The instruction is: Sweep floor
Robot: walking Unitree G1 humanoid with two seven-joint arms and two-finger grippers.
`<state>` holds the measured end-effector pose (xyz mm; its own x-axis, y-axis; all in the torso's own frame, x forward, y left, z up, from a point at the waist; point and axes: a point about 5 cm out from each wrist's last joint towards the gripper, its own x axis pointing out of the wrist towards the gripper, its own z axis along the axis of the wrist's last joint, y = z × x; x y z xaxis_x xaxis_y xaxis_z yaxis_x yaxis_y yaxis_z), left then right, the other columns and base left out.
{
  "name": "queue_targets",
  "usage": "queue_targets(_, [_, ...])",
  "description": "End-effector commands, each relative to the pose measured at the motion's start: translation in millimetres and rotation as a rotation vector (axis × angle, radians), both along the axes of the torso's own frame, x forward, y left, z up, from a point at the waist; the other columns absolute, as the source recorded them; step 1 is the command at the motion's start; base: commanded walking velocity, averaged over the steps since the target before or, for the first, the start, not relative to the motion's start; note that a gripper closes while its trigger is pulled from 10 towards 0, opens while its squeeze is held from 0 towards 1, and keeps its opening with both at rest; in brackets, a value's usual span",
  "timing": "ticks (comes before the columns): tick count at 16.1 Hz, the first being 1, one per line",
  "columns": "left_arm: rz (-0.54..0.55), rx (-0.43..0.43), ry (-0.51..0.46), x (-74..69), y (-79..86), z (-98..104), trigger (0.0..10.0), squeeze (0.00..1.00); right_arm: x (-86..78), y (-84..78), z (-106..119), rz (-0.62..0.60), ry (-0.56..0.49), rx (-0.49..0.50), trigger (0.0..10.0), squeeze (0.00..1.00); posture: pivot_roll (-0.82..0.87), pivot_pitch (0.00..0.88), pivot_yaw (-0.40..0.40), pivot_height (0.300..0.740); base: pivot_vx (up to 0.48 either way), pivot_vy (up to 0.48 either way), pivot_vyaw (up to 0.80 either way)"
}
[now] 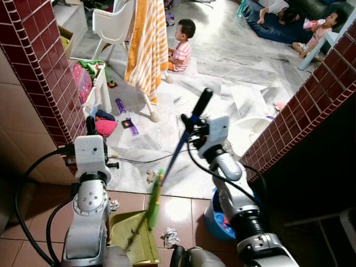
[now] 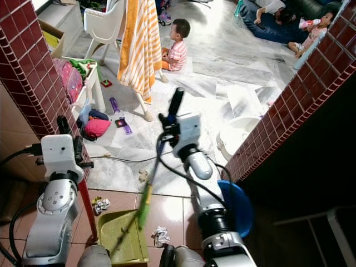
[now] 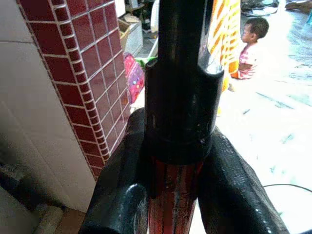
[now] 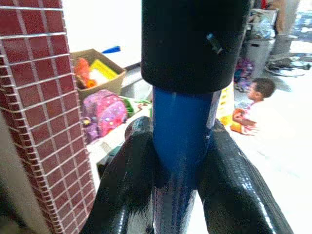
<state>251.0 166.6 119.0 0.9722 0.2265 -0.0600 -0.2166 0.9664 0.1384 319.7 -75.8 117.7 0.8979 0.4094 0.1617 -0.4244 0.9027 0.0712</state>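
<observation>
Right eye view is showing the sweeping only partly done: the right gripper (image 2: 169,119) is clenching its jaws around the broom (image 2: 146,196), whose blue-and-green shaft is slanting down toward the green dustpan (image 2: 119,236) sitting on the brown tiled floor (image 2: 172,208). The left gripper (image 2: 65,127) is grasping the red handle (image 2: 86,208) that is running down to the dustpan's side; the left wrist view is confirming its fingers (image 3: 119,195) wrapping that pole tightly. Litter is still lying loose, I judge: one crumpled paper (image 2: 160,236) is resting just beside the pan's right edge, another wad (image 2: 100,204) is sitting near its upper left corner, and a third scrap (image 2: 143,176) is lying farther out on the marble. The pan itself is looking nearly bare, so most gathering is remaining. A child (image 2: 177,44) is sitting well beyond.
</observation>
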Motion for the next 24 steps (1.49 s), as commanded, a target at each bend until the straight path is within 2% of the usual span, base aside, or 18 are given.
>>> queue_targets(1, [-0.04, 0.0, -0.048, 4.3, -6.9, 8.7, 10.0, 0.0, 2.8, -5.0, 10.9, -0.034, -0.04, 0.011, 10.0, 0.0, 0.1, 0.017, -0.103, 0.74, -0.285, 0.0, 0.0])
queue_targets(10, [-0.035, 0.01, -0.061, 6.8, -2.8, 11.7, 10.0, 0.0, 9.8, 4.0, 21.6, -0.04, -0.073, 0.021, 10.0, 0.0, 0.11, 0.016, -0.096, 0.74, -0.284, 0.0, 0.0])
queue_targets(14, [-0.039, 0.019, -0.085, 9.8, -2.6, 15.6, 10.0, 0.0, 12.7, 3.7, 39.7, -0.058, -0.181, -0.013, 10.0, 0.0, 0.1, 0.016, -0.095, 0.74, -0.064, 0.0, 0.0])
queue_targets(15, [-0.044, 0.044, -0.094, 10.6, -2.1, 16.8, 10.0, 0.0, 14.2, 3.2, 42.5, -0.064, -0.194, -0.022, 10.0, 0.0, 0.1, 0.016, -0.096, 0.74, 0.0, 0.0, 0.0])
queue_targets(16, [-0.07, 0.083, -0.101, 12.6, -2.0, 17.6, 10.0, 0.0, 14.7, 2.3, 45.9, -0.067, -0.226, -0.047, 10.0, 0.0, 0.1, 0.016, -0.096, 0.74, 0.0, 0.0, 0.0])
queue_targets(19, [-0.122, 0.101, -0.131, 19.4, -3.4, 20.2, 10.0, 0.0, 16.5, 0.2, 50.4, -0.077, -0.253, -0.064, 10.0, 0.0, 0.1, 0.019, -0.097, 0.74, 0.0, 0.0, 0.0])
queue_targets(22, [-0.202, 0.082, -0.109, 33.8, -12.2, 15.2, 10.0, 0.0, 21.6, -7.4, 55.8, -0.128, -0.288, -0.093, 10.0, 0.0, 0.09, 0.021, -0.1, 0.74, 0.0, 0.0, 0.0])
queue_targets(24, [-0.243, 0.08, -0.111, 38.4, -18.5, 15.0, 10.0, 0.0, 23.3, -11.9, 60.9, -0.16, -0.331, -0.145, 10.0, 0.0, 0.08, 0.025, -0.102, 0.74, 0.0, 0.0, 0.0])
